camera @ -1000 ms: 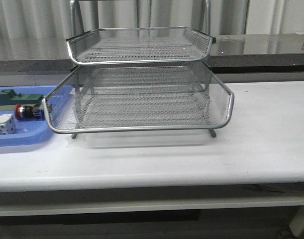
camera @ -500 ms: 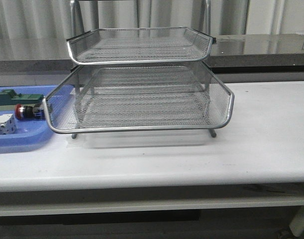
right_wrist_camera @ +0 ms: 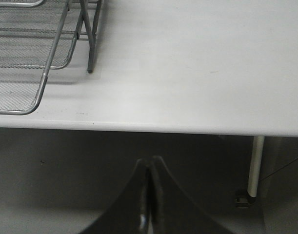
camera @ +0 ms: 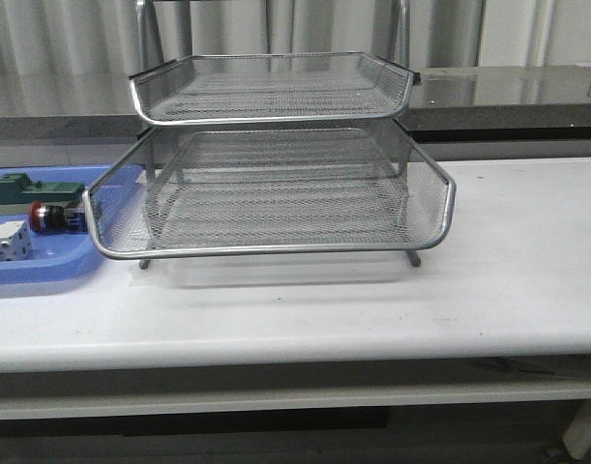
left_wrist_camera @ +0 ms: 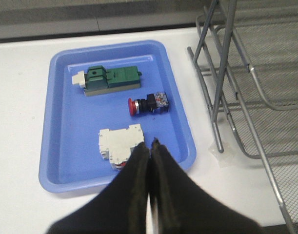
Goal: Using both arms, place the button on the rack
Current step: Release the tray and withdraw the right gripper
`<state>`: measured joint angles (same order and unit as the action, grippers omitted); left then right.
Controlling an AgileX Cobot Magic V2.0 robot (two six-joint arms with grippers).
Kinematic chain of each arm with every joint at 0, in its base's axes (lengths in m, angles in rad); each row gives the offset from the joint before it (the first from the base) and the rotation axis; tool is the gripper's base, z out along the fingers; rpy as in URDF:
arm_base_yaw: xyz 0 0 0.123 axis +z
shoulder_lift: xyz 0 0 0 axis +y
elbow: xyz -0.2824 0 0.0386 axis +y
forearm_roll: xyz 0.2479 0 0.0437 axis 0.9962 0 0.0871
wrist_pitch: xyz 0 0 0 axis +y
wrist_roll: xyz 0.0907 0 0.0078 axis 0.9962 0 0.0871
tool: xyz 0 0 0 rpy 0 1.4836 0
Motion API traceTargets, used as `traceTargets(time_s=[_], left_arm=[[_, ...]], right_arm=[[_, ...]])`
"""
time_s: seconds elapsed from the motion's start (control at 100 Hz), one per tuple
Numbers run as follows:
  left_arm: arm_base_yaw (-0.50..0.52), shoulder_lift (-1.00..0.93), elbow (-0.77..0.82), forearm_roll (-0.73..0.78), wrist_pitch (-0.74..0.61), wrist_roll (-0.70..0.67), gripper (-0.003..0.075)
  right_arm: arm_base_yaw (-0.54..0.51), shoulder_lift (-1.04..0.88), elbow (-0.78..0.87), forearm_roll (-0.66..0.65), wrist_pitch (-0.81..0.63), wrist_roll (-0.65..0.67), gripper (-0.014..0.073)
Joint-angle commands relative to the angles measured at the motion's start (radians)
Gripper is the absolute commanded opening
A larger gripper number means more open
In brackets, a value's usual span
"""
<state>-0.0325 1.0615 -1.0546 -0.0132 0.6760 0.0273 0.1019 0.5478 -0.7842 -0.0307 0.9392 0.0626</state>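
The button (left_wrist_camera: 148,104), with red head, black barrel and blue rear block, lies on its side in the blue tray (left_wrist_camera: 63,141); it also shows in the front view (camera: 51,217) at the far left. The silver wire rack (camera: 276,193) stands mid-table; its legs and trays show in the left wrist view (left_wrist_camera: 236,83) and the right wrist view (right_wrist_camera: 36,53). My left gripper (left_wrist_camera: 149,145) is shut and empty above the tray's near edge, short of the button. My right gripper (right_wrist_camera: 149,163) is shut and empty, above and in front of the table edge. Neither arm shows in the front view.
The blue tray (camera: 44,266) also holds a green block (left_wrist_camera: 109,79) and a white block (left_wrist_camera: 120,145), the latter well below my left fingertips. The white table (camera: 508,251) stretches right of the rack. A table leg (right_wrist_camera: 255,165) stands well below my right gripper.
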Motion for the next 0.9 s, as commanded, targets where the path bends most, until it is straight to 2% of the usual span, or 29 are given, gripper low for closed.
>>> traceTargets(time_s=[0.0,0.25,0.55,0.6,0.65,0.8,0.84,0.89], left_arm=[[0.003,0.093,-0.11,0.001,0.015,0.022,-0.0021],[0.003,0.311,-0.282,0.013,0.135,0.077,-0.0021],[0.003,0.39,-0.323,0.013,0.19,0.129,0.0],[0.003,0.39,-0.323,0.013,0.191,0.129,0.0049],[0.003,0.39,-0.323,0.013,0.192,0.129,0.0131],[0.003,0.39,-0.323,0.013,0.215,0.129,0.052],[0.003,0.39,-0.323,0.013,0.215,0.129,0.0593],[0.003,0.39,-0.323,0.013,0.213,0.129,0.0638]], right_arm=[[-0.001,0.002,-0.02,-0.015,-0.062,-0.001,-0.0069],[-0.001,0.002,-0.02,-0.015,-0.062,-0.001,-0.0069],[-0.001,0.002,-0.02,-0.015,-0.062,-0.001,-0.0069],[-0.001,0.002,-0.02,-0.015,-0.062,-0.001,-0.0069],[-0.001,0.002,-0.02,-0.015,-0.062,-0.001,-0.0069],[-0.001,0.002,-0.02,-0.015,-0.062,-0.001,-0.0069],[-0.001,0.002,-0.02,-0.015,-0.062,-0.001,-0.0069],[-0.001,0.002,-0.02,-0.015,-0.062,-0.001,-0.0069]])
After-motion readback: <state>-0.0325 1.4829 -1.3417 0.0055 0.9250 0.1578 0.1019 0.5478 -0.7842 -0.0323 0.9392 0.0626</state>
